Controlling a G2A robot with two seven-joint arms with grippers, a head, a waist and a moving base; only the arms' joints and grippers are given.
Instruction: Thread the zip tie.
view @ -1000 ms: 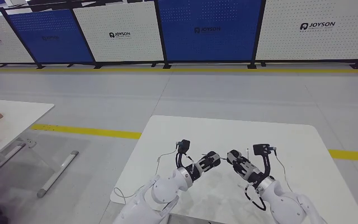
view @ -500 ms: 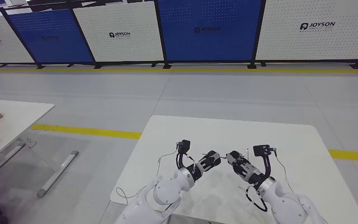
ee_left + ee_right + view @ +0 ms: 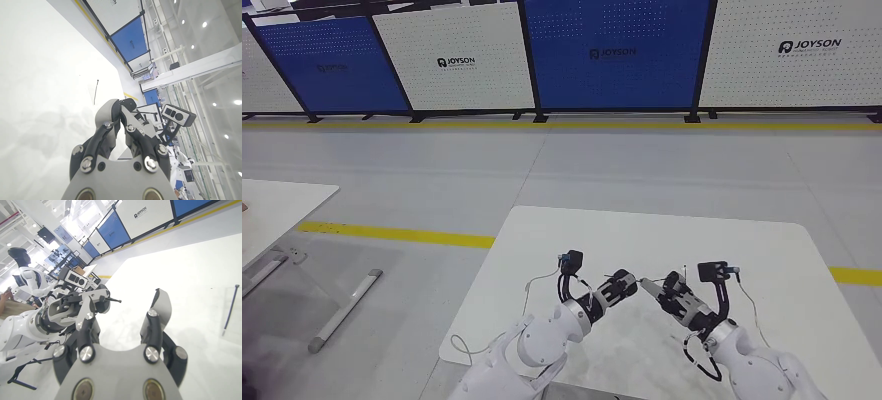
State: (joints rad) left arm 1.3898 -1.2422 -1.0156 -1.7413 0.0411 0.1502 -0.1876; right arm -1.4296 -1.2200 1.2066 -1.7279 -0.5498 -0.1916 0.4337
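White surface (image 3: pixel 722 240) bears a spare tie (image 3: pixel 229 309). Left hand (image 3: pixel 120 106) clenches a tie (image 3: pixel 114 300); right hand (image 3: pixel 123 296), at its 3 o'clock, gapes empty and could nudge the thin tip askew.

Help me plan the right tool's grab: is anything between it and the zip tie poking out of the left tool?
Nothing visible does. The zip tie pokes from the shut left tool toward the open right tool, only air between them. A second zip tie lies aside on the table.
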